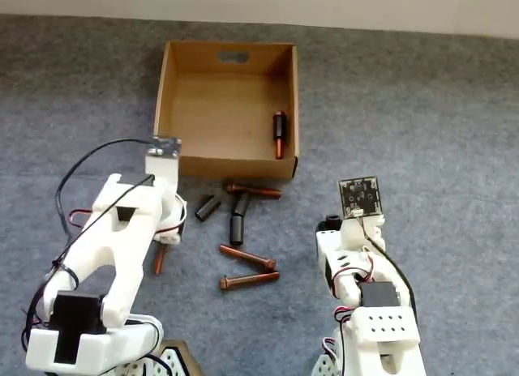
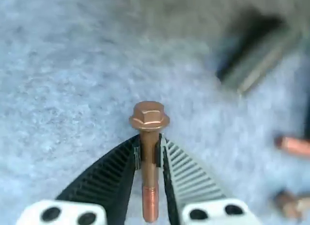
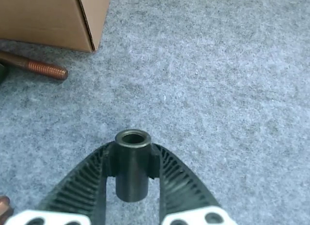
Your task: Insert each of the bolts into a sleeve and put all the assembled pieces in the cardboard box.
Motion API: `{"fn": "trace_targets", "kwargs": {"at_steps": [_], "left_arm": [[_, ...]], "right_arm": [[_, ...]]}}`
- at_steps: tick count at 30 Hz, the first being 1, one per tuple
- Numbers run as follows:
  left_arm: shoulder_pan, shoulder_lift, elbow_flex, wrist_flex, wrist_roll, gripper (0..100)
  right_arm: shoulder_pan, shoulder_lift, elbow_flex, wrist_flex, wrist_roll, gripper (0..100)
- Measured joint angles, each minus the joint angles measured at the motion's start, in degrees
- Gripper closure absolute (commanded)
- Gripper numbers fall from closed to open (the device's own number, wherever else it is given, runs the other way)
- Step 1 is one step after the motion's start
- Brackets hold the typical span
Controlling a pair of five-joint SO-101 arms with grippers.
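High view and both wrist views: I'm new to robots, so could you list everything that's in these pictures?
cardboard box: one, brown, at the far side of the mat
assembled piece: one, copper bolt in a black sleeve, inside the box by the wall nearer the right arm
loose bolts: three, copper, on the mat in front of the box
loose sleeves: three, black, on the mat among the bolts
held bolt: one, copper, in the left pincer
held sleeve: one, black, in the right pincer
grey mat: one, under everything
arms: two, white, near edge
left pincer: black, shut on the bolt
right pincer: black, shut on the sleeve
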Motion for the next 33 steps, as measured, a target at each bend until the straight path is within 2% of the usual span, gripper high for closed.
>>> {"fn": "trace_targets", "kwargs": {"at_steps": [2,4,14,17,21,23,28,33], "left_arm": [[0.4,0.0,-0.2,-0.2,-5.4,97],[1.5,0.0,-0.3,-1.1,-7.0,97],[14.0,0.1,-0.3,-2.2,-7.7,97],[13.7,0.1,0.1,-4.7,-6.3,96],[13.7,0.0,3.1,-9.3,-6.1,82],[13.5,0.0,3.4,-10.1,-6.2,78],[13.1,-0.1,3.4,-10.6,-6.1,82],[13.2,-0.1,3.4,-10.6,-2.4,86]], "right_arm": [[0.0,0.0,0.0,0.0,0.0,99.3],[0.0,0.0,0.0,0.0,0.0,99.3],[0.0,0.0,0.0,0.0,0.0,99.3],[0.0,0.0,0.0,0.0,0.0,99.3],[0.0,0.0,0.0,0.0,0.0,99.3],[0.0,0.0,0.0,0.0,0.0,99.3],[0.0,0.0,0.0,0.0,0.0,99.3],[0.0,0.0,0.0,0.0,0.0,99.3]]}}
